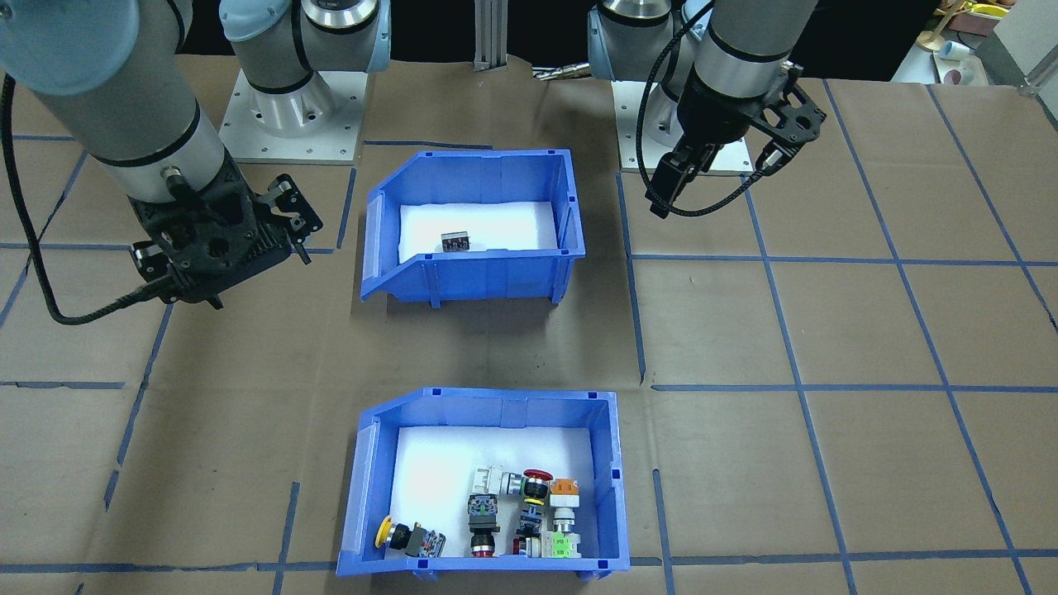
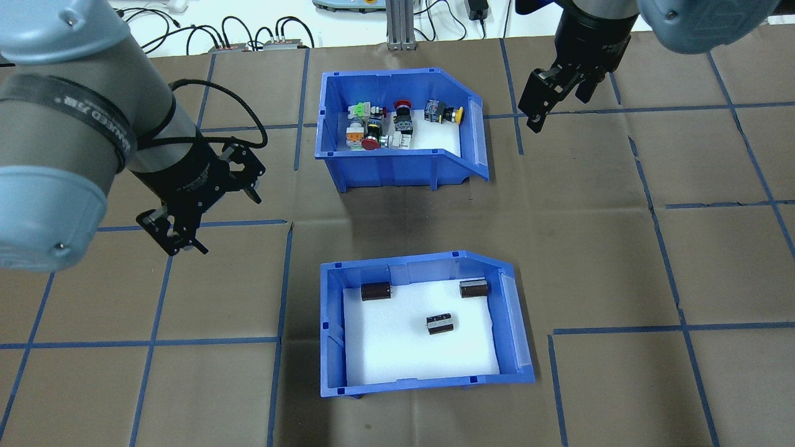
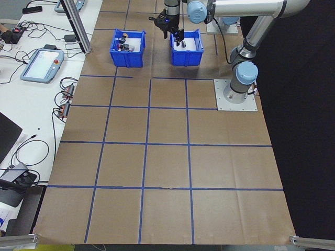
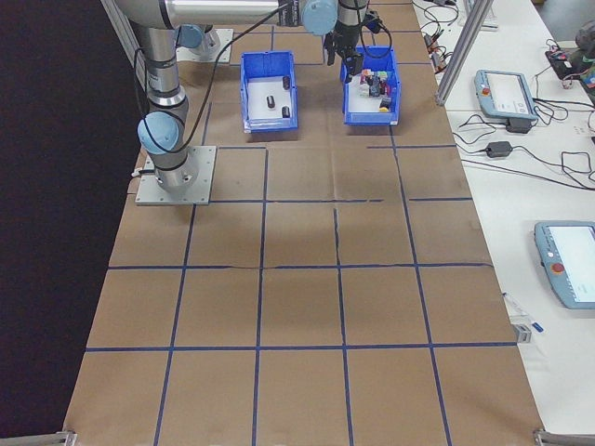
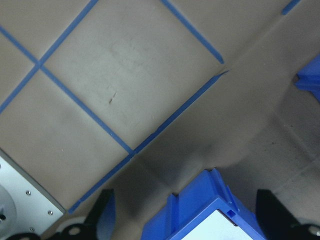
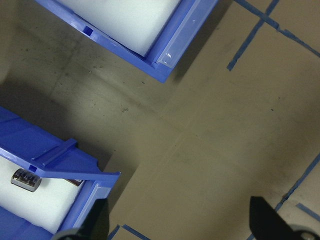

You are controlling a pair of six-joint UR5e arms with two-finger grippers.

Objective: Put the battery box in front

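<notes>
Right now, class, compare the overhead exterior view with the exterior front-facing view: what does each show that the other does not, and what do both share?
Only the overhead view: three batteries in the battery box, and cables beyond the table. Only the front-facing view: the arms' base plates; just one battery shows there. Both: the battery box, the switch bin, and the left gripper and right gripper hovering beside the bins.

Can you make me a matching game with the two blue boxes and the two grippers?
Things:
1. battery box
2. switch box
3. left gripper
4. right gripper

Places, overhead view:
A. near the far box's sloped end, above the table
B. nearer the robot, three dark batteries inside
C. left of both boxes, holding nothing
D. farther away, colourful buttons inside

Pairs: 1-B, 2-D, 3-C, 4-A
</notes>
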